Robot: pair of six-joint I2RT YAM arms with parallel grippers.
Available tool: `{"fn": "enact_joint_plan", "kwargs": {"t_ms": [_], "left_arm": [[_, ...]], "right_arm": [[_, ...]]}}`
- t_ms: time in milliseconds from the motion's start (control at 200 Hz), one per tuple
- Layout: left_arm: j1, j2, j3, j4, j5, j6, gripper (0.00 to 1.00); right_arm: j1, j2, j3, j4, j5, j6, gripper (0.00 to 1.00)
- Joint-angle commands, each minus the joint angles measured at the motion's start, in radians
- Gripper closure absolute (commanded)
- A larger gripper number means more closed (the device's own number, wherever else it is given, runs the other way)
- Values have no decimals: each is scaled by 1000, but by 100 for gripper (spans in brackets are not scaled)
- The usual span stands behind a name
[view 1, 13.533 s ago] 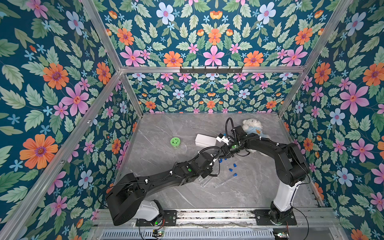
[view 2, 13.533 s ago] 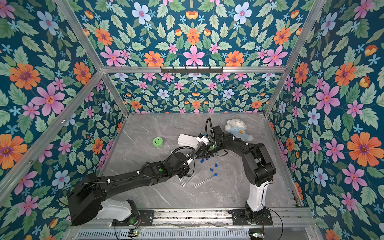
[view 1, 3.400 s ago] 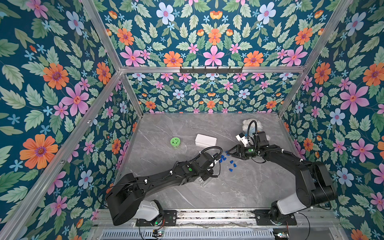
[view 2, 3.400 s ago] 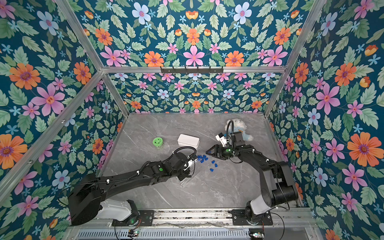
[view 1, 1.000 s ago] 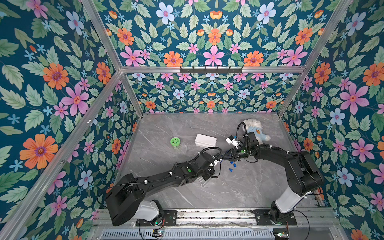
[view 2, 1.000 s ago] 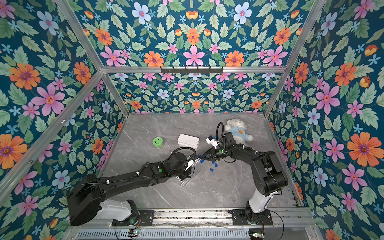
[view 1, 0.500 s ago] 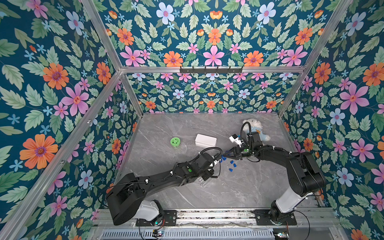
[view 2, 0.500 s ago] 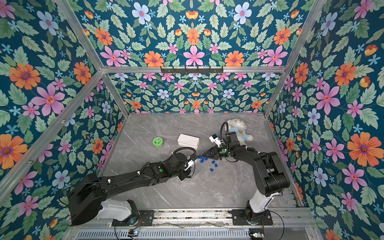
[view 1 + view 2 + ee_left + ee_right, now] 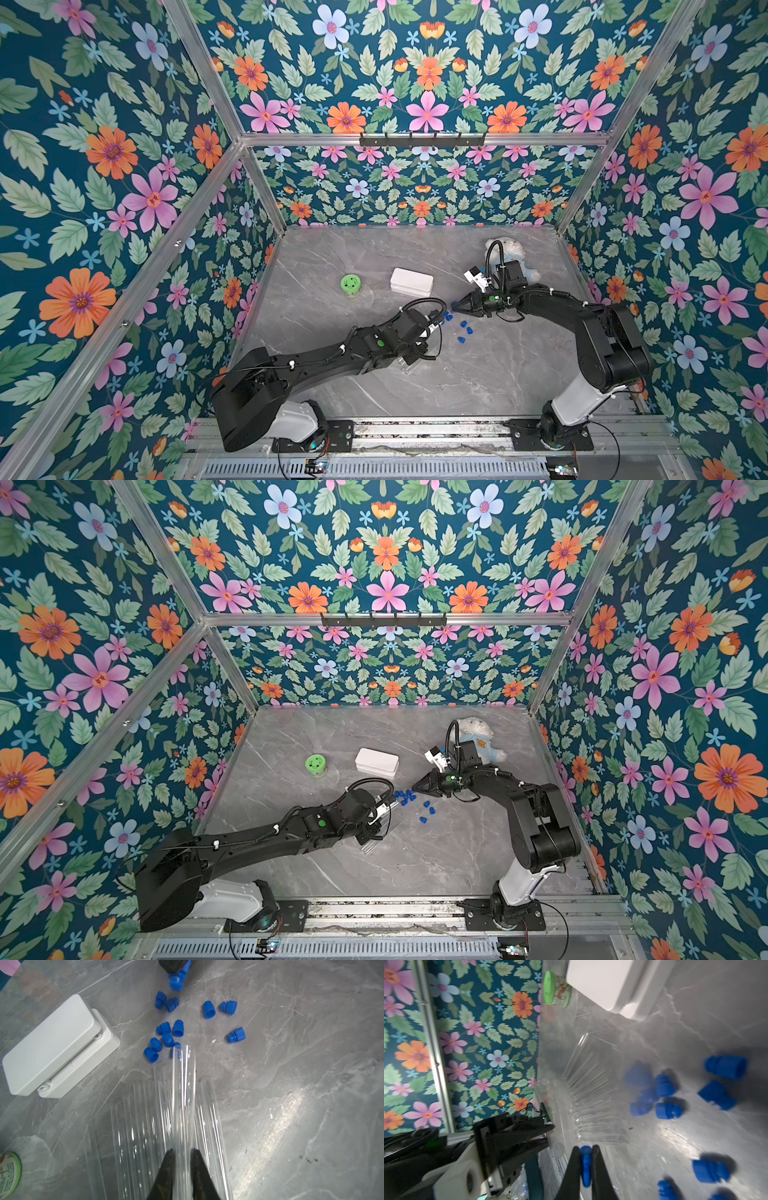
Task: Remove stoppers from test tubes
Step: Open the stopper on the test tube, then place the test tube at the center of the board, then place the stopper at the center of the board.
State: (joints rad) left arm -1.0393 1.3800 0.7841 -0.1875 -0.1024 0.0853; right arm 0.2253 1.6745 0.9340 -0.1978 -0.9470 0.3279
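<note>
- My left claw (image 9: pixel 181 1152) is clamped round a clear tube (image 9: pixel 184 1095) whose open mouth points at the loose stoppers (image 9: pixel 166 1036). My right claw (image 9: pixel 586 1150) is pinched shut on one blue stopper (image 9: pixel 585 1167), hanging low over the tabletop (image 9: pixel 291 1105) at the far side of that scatter.
- The other tubes (image 9: pixel 143 1118) lie side by side on the tabletop right under the held one, near the white box (image 9: pixel 54 1043).
- The stopper is small and gripped only at my tips. If I open too high, I expect it to bounce and roll, perhaps in among the tubes.
- The tube is smooth and round, with a long free length ahead of my narrow tips. A sideways knock could swivel it or slip it out.
- Setting it down carelessly on the row could send the round tubes rolling apart or into the stoppers.
- My two claws are near each other, so crossing paths while letting go could bring a collision.
- The mouths I can see look open, but I cannot tell for every lying tube, so one plugged tube could get missed.
</note>
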Motion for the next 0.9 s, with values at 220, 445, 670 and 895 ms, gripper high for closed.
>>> {"fn": "enact_joint_plan", "kwargs": {"t_ms": [220,445,670,895], "left_arm": [[-67,49,8,15,7,-85,100],[-97,87,0,26,13,-123,100],[-116,123,-6,49,15,-150,100],[-137,173,1,69,5,-166,100]], "right_arm": [[12,21,31,-188,255,-116,97],[25,43,40,-201,296,-124,96],[32,45,43,-208,325,-130,92],[32,45,43,-209,335,-130,88]]}}
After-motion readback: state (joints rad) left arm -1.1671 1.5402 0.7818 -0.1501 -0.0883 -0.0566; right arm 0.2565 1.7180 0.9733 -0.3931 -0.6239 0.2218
